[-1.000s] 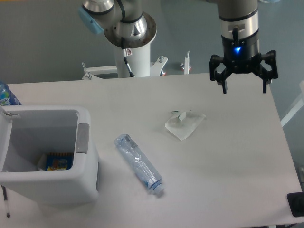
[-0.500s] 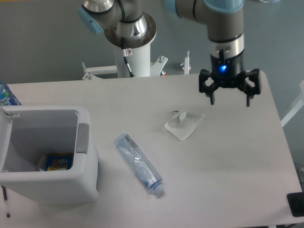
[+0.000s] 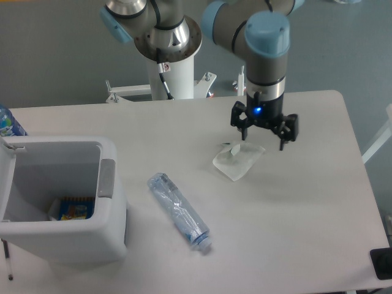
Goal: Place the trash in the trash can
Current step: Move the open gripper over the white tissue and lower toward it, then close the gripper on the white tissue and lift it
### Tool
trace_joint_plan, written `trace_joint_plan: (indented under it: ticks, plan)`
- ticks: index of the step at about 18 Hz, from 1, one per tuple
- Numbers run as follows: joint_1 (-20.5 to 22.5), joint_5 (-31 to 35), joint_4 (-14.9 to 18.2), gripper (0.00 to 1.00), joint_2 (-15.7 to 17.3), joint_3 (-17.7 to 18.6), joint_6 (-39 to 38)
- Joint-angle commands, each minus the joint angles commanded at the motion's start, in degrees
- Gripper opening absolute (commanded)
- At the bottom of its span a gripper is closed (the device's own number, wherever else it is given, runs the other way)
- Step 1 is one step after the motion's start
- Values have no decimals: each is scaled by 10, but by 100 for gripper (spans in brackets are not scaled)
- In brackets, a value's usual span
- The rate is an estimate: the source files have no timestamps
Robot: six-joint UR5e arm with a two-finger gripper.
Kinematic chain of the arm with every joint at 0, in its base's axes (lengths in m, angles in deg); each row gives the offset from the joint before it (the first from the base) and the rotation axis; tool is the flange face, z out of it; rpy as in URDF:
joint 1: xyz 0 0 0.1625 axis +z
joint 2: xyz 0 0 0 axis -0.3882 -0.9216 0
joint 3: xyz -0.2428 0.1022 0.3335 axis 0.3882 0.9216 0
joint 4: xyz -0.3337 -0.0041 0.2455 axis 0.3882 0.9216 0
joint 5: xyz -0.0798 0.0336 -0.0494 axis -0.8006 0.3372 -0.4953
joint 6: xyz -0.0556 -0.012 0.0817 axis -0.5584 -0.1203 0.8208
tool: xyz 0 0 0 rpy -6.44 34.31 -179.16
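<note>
At the far left edge, near nine o'clock, a bottle with a blue label [image 3: 5, 122] peeks into view; it is no part of the job. Just right of it, at about eight o'clock, the trash can [image 3: 109, 211] stands on the surface [image 3: 306, 233] with its top open, a grey tab on its right wall and something colourful lying at the bottom. Towards six o'clock the crushed clear bottle [image 3: 179, 211] lies flat on its side, its pale cap pointing to five o'clock, near the can but not touching it. Just right of centre the crumpled wrapper [image 3: 237, 160] lies on the surface, well apart from the can. At the wrapper's one o'clock corner hangs the gripper [image 3: 263, 136], pointing straight down, fingers spread wide and holding nothing; its left fingertip is not touching the wrapper's upper edge, though how high it hangs cannot be told from this view.

The step in hand looks like the reach for the wrapper. To do it well, I judge the gripper should shift a little towards seven o'clock so the fingers straddle the raised crumple in the middle, not the thin corner. The wrapper is light and likely slippery, so going low to the surface before pinching should catch enough film to hold during the carry towards nine o'clock
</note>
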Motion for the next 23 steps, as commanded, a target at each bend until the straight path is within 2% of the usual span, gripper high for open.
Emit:
trace_joint_plan:
  ticks: [5,7,12,13,16,17,18,23]
  plan:
    - [-2,-25,-5,100,-3,57,62]
    - [-8,-25,-6,100,-21,62,62]
    - [-18,-20,-9,100,-42,67,56]
    - [-18,-20,-10,90,-44,67,56]
    - [-18,-19,-13,24,-44,63,54]
    - [-18,-19,-13,7,-44,63,50]
    - [-18,-19,-13,0,-44,61,47]
    - [-17,-21,-11,0,-43,54,45]
